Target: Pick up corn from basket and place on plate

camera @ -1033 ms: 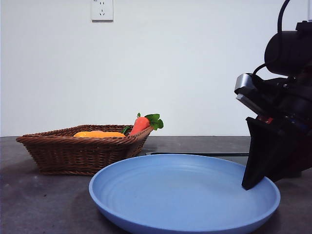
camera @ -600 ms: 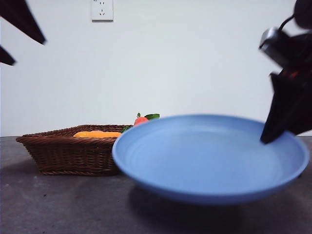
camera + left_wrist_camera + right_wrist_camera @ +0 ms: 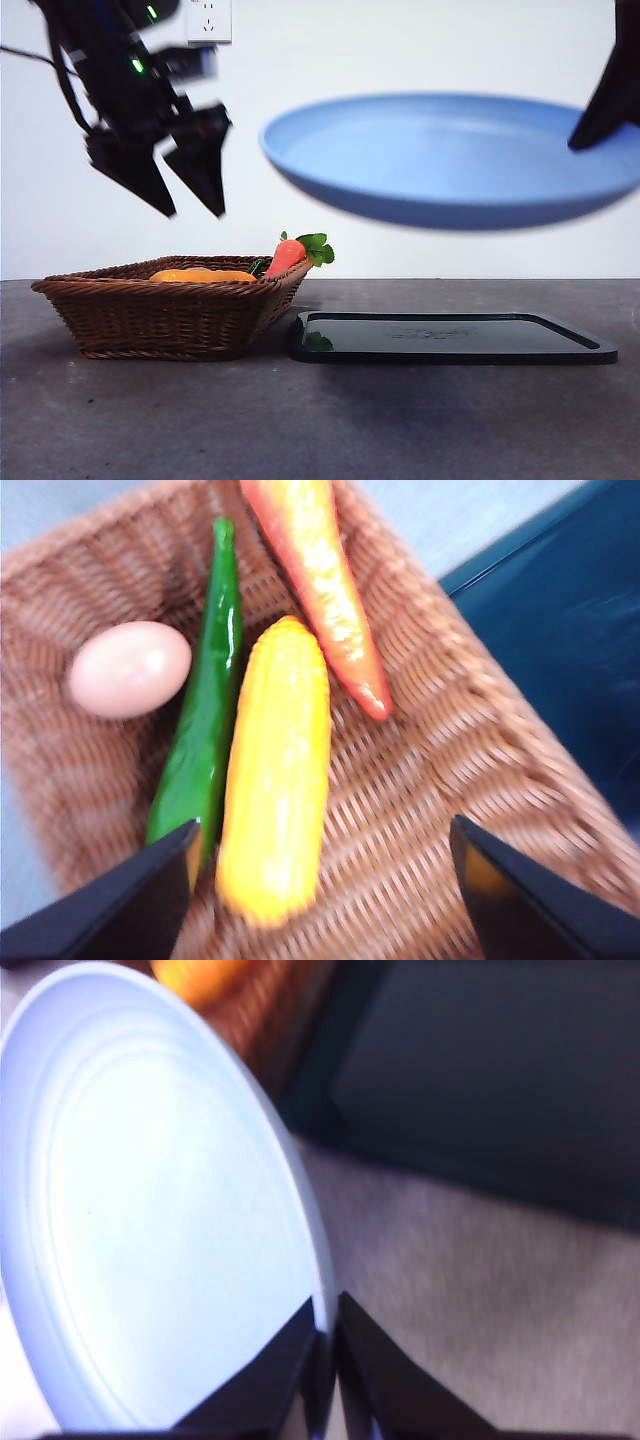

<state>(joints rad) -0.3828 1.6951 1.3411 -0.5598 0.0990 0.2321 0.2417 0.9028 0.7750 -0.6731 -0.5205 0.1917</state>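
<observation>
I see the corn (image 3: 275,770) lying in the basket (image 3: 150,310), between a green pepper (image 3: 200,730) and the carrot (image 3: 320,590), with an egg (image 3: 130,668) beyond the pepper. My left gripper (image 3: 180,195) hovers above the basket, jaws spread and empty. At two o'clock my right gripper (image 3: 327,1360) pinches the plate (image 3: 450,160) by its rim, held high above the black tray (image 3: 450,338).

A ribbed yellow-orange toy corn cob (image 3: 275,770) is showing between the left end effector's (image 3: 325,880) black jaws, beside a glossy green pepper (image 3: 200,730) in the brown woven wicker basket (image 3: 440,770). The right end effector (image 3: 327,1345) is gripping the matte blue round plate (image 3: 150,1210).
</observation>
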